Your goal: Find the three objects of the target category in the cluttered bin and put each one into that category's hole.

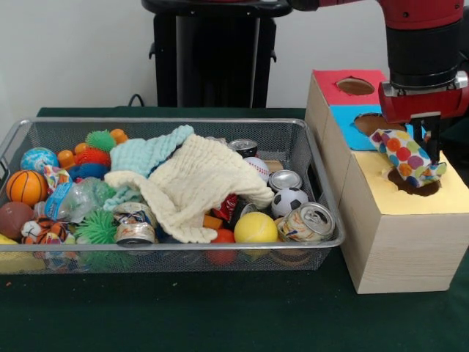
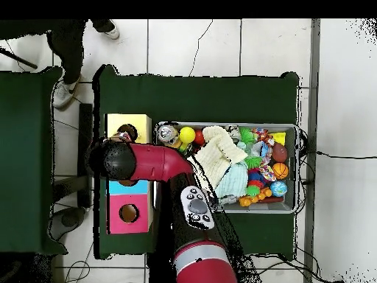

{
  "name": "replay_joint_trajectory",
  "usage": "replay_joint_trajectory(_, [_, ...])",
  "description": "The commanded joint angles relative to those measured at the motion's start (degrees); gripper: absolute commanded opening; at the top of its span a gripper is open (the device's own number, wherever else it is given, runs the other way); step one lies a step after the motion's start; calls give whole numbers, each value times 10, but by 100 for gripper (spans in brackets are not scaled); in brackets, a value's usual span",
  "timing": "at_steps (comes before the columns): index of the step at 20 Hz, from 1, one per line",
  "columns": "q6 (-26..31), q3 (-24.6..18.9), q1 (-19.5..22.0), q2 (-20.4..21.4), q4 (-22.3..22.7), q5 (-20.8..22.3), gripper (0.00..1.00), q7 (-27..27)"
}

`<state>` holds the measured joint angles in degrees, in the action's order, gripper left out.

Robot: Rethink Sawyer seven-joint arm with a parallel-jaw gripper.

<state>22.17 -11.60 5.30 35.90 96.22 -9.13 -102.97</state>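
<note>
On the green counter (image 1: 220, 315), nearest the front camera, stands a wire mesh bin (image 1: 176, 253) packed with clutter. Along its front edge lie a crushed silver can (image 1: 308, 222), a yellow ball (image 1: 256, 228), a red ball (image 1: 223, 236), a green spiky ball (image 1: 97, 227) and a small tin (image 1: 135, 232). A cream cloth (image 1: 198, 187) is heaped over the middle of the bin, with a pale mint cloth (image 1: 150, 152) just behind it. To the right of the cloths sit a small soccer ball (image 1: 289, 201), a can top (image 1: 284, 180), a baseball (image 1: 256, 169) and a dark can (image 1: 244, 147). At the left end are a mini basketball (image 1: 26, 186), a globe-pattern ball (image 1: 38, 158), a brown ball (image 1: 13, 218) and a crumpled plastic bottle (image 1: 77, 199).

Just beside the bin's right end stands a wooden box (image 1: 388, 235) whose top is split into three coloured panels: yellow nearest, blue in the middle, red farthest, each with a round hole. Over the yellow hole (image 1: 418, 183) the hand (image 1: 429, 143) holds a polka-dot pouch (image 1: 407, 156), its fingers clamped on the right side while the lower end dips at the hole's rim. The red and black arm (image 1: 425, 44) comes down from above it.

In the overhead view the arm (image 2: 158, 162) reaches across to the box (image 2: 129, 173), covering most of the blue panel and part of the yellow, and a person's shoes (image 2: 70, 88) show on the floor beyond the counter.
</note>
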Motion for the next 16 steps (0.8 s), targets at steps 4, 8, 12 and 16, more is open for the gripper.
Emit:
replay_joint_trajectory(4, [112, -29, 14, -43, -59, -1, 0, -35])
replay_joint_trajectory(8, [118, -29, 14, -39, -60, -3, 0, -41])
replay_joint_trajectory(12, [140, -33, 20, -23, -62, -4, 0, -37])
replay_joint_trajectory(16, [145, -37, 32, -21, -60, 4, 0, -18])
